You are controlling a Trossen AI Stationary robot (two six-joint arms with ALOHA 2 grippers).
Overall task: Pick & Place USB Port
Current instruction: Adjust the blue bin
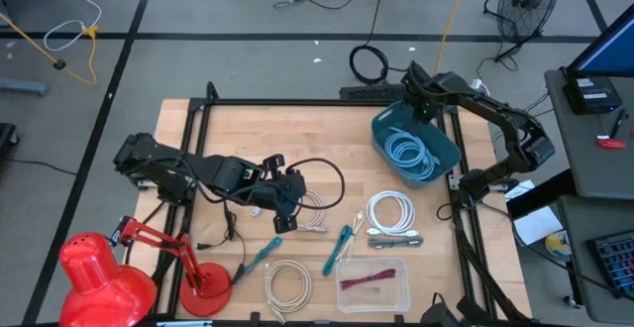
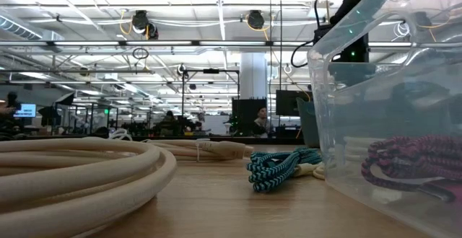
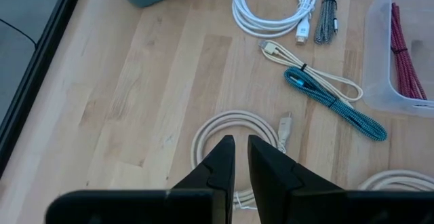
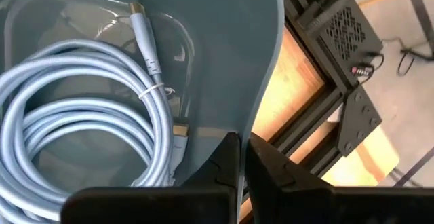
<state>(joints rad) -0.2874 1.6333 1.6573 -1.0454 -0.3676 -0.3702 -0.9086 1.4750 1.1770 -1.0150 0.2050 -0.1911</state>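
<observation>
A cream cable coil [image 3: 234, 139] is seen below the left pincer [image 3: 235, 157], tips nearly together; the right pincer [image 4: 239, 157], likewise closed, is held over the blue bin [image 4: 224, 54].

Light wooden table [image 1: 248, 134] with black frame. Resting on it: blue bin [image 1: 436, 161], clear plastic container [image 1: 396, 297], three coiled white cables [image 1: 390, 211] [image 1: 287, 285] [image 1: 315, 211], two teal braided cables [image 1: 336, 251] [image 1: 260, 259], red lamp base [image 1: 203, 289].

A cream USB cable [image 3: 234, 132] is seen coiled flat on the wood, directly beneath the left gripper [image 3: 237, 157], its plug lying just beside the fingertips. A pale blue USB cable [image 4: 81, 115] is coiled inside the blue bin [image 4: 224, 61], close before the right gripper [image 4: 241, 153].
</observation>
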